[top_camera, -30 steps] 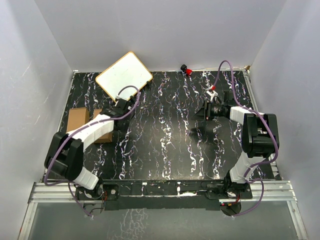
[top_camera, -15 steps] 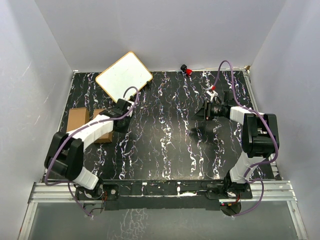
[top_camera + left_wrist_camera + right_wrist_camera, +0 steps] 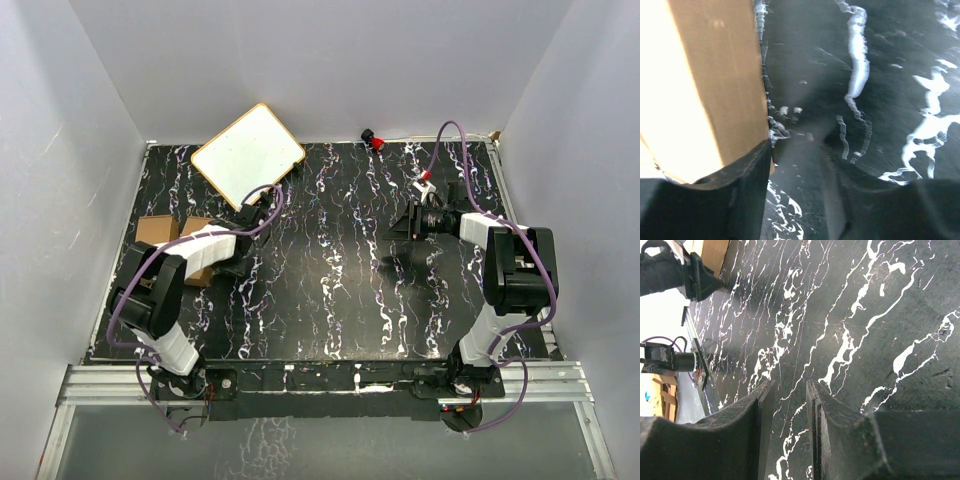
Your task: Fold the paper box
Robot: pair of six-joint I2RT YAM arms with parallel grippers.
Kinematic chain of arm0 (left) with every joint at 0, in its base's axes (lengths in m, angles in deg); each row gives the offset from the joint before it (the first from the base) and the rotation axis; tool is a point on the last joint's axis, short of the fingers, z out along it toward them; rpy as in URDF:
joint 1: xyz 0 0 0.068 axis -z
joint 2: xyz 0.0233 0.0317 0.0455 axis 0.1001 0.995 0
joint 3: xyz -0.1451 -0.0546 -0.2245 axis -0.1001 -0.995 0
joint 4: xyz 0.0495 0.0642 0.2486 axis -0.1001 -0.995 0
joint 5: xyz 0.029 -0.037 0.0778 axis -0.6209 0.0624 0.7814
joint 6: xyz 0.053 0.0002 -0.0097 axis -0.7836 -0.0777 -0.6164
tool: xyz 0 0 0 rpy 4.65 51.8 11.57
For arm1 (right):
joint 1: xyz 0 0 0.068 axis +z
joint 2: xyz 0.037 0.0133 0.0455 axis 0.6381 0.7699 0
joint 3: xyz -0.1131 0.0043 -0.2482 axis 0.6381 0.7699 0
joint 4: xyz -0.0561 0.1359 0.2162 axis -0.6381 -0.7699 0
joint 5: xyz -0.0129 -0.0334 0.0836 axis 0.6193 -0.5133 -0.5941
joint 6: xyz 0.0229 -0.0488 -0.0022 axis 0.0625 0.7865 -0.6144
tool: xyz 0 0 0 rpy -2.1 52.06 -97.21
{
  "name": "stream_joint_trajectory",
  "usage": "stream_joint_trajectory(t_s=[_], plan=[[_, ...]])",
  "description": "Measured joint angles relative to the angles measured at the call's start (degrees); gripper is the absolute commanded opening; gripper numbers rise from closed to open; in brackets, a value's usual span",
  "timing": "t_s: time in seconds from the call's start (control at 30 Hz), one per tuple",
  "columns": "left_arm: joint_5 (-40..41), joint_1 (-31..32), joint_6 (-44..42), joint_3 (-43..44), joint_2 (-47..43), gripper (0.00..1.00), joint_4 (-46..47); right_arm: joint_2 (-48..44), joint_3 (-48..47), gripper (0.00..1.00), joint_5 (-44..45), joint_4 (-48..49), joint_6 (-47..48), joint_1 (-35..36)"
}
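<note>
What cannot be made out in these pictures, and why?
1. Paper box: top view, the left arm covers much of it; left wrist view, glare and the frame edge cut it off.
2. Left gripper: top view, too dark against the table to show its jaws.
3. Red-and-black item at the back edge: too small to identify.

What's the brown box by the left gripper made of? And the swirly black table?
The paper box looks like plain brown cardboard: matte, flat sides, crisp edge. The table looks like black marble with white veins, slightly shiny; it could be only a printed cover.
</note>
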Motion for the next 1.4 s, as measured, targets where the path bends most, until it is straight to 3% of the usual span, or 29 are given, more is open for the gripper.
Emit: stream_joint_trajectory(t_s=[0.07,0.2,0.43,0.47,0.57,0.67,0.77,0.87,1.13,1.4], plan=[[3.6,0.0,0.1,0.5,0.2,0.51,-0.5,0.0,0.0,0.36,0.0,0.0,0.0,0.0],[5.1,-0.2,0.4,0.7,0.2,0.4,-0.8,0.0,0.0,0.36,0.0,0.0,0.0,0.0],[-1.5,-0.2,-0.3,0.7,-3.1,0.43,0.4,0.0,0.0,0.36,0.0,0.0,0.0,0.0],[-2.3,-0.2,-0.4,0.7,-4.2,0.4,1.0,0.0,0.0,0.36,0.0,0.0,0.0,0.0],[-5.1,-0.7,-1.1,1.3,-6.9,0.18,3.0,0.0,0.0,0.36,0.0,0.0,0.0,0.0],[-7.1,-2.0,-1.9,3.5,-5.4,0.04,4.6,0.0,0.0,0.35,0.0,0.0,0.0,0.0],[-8.5,-4.0,-2.5,7.1,0.0,0.02,5.8,0.0,0.0,0.35,0.0,0.0,0.0,0.0],[-9.0,-5.4,-2.9,9.2,5.8,0.06,7.0,0.0,0.0,0.36,0.0,0.0,0.0,0.0],[-5.3,-9.7,-2.4,11.3,8.9,0.42,7.6,0.0,0.2,0.36,-0.3,0.0,0.0,0.0],[-3.6,-12.7,-1.3,11.4,8.9,0.39,8.2,0.0,0.4,0.35,-0.4,0.0,0.0,0.0]])
